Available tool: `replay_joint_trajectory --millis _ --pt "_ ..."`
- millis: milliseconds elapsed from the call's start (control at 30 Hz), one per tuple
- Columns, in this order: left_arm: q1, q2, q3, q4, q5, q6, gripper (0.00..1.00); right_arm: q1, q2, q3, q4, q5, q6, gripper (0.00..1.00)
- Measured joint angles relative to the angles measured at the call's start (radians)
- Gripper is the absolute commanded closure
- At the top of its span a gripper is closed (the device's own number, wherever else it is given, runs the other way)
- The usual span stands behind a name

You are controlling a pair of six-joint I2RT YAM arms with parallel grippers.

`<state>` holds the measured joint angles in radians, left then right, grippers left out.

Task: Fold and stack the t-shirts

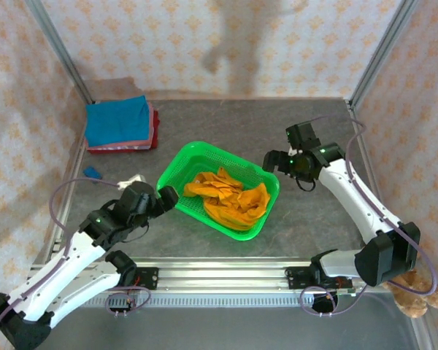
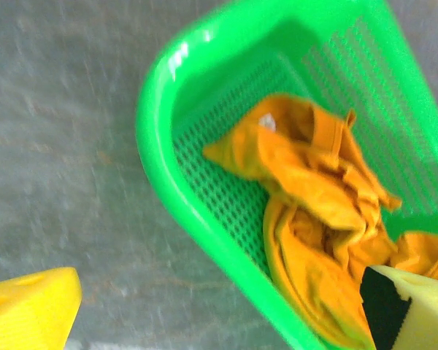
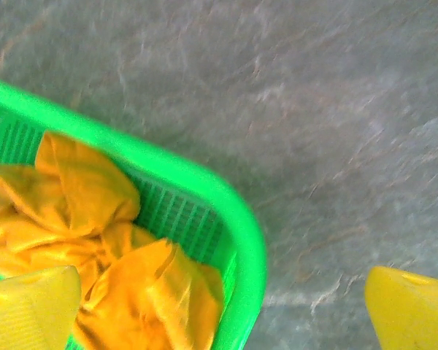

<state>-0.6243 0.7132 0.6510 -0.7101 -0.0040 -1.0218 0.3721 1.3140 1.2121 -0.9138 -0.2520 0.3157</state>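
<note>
Yellow wedge-shaped fingertips of our left pincer frame the left wrist view, set far apart with nothing between them. The right pincer is spread just as wide and is also empty. Each hovers near the rim of the bright green plastic mesh basket, one at either side. We judge they are poised that way so either can reach in for the crumpled orange cloth t-shirt lying inside.

That shirt is the one waiting to be folded. It sits in a loose heap on the basket's floor, all soft ridges and shadowed creases, with no hem or sleeve we can pick out with confidence. The basket looks rigid and glossy, its walls pierced by rows of small slots and its rim smooth and rounded at the corners.

At the far left corner of the grey, stone-veined surface lies a neat stack of folded t-shirts, a blue one on top with red and pink edges showing below. We take that as the finished pile, set well apart from the basket so there is room between for spreading cloth. We expect the orange shirt to drape and slip, so a pinch on a thick fold should lift it best. A brown plush teddy bear sits beyond the near right corner, outside the work.
</note>
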Motion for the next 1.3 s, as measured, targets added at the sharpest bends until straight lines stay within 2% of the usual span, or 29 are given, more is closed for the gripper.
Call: replay_joint_trajectory --millis 100,233,400,600,867,1100,1300 --pt "-0.068 0.062 -0.045 0.075 0.018 -0.058 0.01 0.027 0.0 0.0 -0.02 -0.037 0.02 0.01" --pt "-0.147 0.237 -0.061 0.222 0.049 -0.11 0.01 0.033 0.0 0.0 -0.04 -0.063 0.032 0.01" --pt "-0.164 0.473 -0.016 0.378 0.1 -0.122 0.01 0.033 -0.005 -0.001 -0.061 -0.068 0.033 0.01" --pt "-0.166 0.692 0.156 0.459 0.143 -0.095 0.01 0.033 -0.01 -0.003 -0.074 -0.067 0.033 0.01" --pt "-0.109 0.985 0.478 0.476 0.249 0.003 0.01 0.031 0.032 0.017 -0.135 -0.02 0.047 0.01" --pt "-0.011 1.197 0.763 0.42 0.331 0.091 0.01 0.016 0.113 0.134 -0.19 0.046 0.043 0.01" --pt "0.042 1.319 0.946 0.378 0.391 0.144 0.01 0.015 0.254 0.263 -0.216 0.065 0.007 0.01"
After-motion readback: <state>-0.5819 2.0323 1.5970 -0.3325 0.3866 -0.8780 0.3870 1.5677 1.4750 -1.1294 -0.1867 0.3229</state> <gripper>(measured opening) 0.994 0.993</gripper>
